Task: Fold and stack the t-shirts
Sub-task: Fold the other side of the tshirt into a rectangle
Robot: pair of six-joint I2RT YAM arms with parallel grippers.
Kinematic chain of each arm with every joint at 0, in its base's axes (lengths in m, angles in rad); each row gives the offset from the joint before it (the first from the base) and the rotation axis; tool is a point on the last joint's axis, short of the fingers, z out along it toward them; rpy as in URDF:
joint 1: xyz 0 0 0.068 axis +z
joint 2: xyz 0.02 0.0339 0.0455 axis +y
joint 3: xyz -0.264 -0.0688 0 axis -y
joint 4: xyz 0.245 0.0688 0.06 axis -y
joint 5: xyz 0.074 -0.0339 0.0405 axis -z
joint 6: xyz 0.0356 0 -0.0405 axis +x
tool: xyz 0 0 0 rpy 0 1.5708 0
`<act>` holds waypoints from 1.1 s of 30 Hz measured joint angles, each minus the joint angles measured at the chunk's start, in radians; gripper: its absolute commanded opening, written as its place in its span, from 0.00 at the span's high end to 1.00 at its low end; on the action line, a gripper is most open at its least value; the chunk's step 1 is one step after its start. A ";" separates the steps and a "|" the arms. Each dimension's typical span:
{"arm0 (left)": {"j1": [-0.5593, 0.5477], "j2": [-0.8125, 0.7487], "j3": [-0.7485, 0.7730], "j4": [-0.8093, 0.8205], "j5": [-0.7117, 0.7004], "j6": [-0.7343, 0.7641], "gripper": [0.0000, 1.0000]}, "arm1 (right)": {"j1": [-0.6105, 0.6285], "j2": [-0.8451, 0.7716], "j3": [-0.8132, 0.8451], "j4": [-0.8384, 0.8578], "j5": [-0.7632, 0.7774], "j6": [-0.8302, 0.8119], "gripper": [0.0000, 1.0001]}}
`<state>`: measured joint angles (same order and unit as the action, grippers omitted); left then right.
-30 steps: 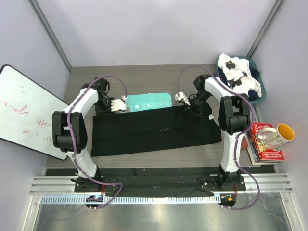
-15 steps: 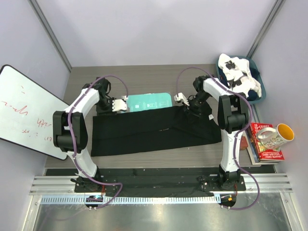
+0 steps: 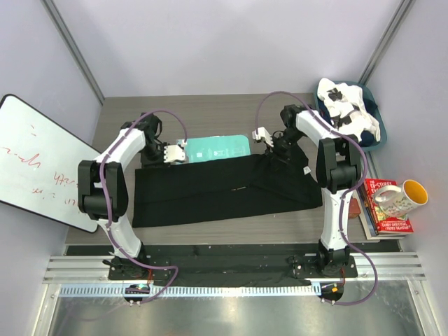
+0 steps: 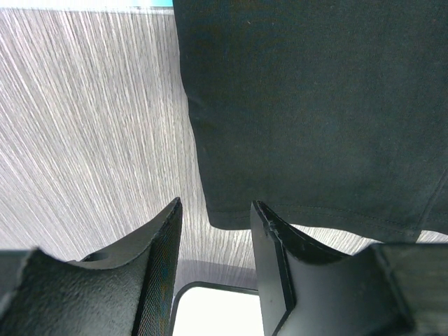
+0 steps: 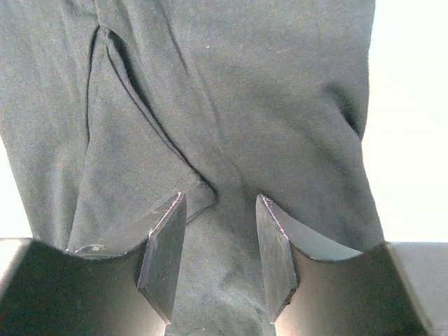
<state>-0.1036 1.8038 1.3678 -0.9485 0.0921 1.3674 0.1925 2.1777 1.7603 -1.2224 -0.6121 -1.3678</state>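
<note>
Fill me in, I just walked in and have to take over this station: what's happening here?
Two robot arms are folding a black t-shirt, which lies on the table as a wide band. The left pincer hovers open at the shirt's far-left corner, holding nothing. The right pincer is open over the far-right part, with cloth beneath it but not pinched. A teal board lies just beyond. A white t-shirt sits crumpled in a blue bin.
</note>
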 measured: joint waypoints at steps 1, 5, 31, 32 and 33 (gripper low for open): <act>0.000 0.000 0.000 0.000 0.000 0.000 0.55 | 0.000 0.000 0.004 0.002 0.000 0.001 0.51; -0.002 0.006 0.000 0.000 0.003 -0.001 0.56 | 0.000 0.000 0.016 -0.013 0.000 -0.008 0.53; -0.007 0.023 0.000 0.003 0.006 -0.003 0.56 | 0.015 0.000 -0.058 0.000 0.021 -0.023 0.54; -0.007 0.023 0.000 0.003 0.006 -0.003 0.56 | 0.015 0.000 -0.057 0.002 0.021 -0.021 0.54; -0.007 0.023 0.000 0.003 0.006 -0.003 0.56 | 0.016 0.000 -0.056 0.003 0.022 -0.020 0.54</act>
<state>-0.1104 1.8267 1.3678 -0.9459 0.0982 1.3643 0.2081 2.1777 1.7039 -1.2194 -0.5900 -1.3876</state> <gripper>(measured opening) 0.444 0.453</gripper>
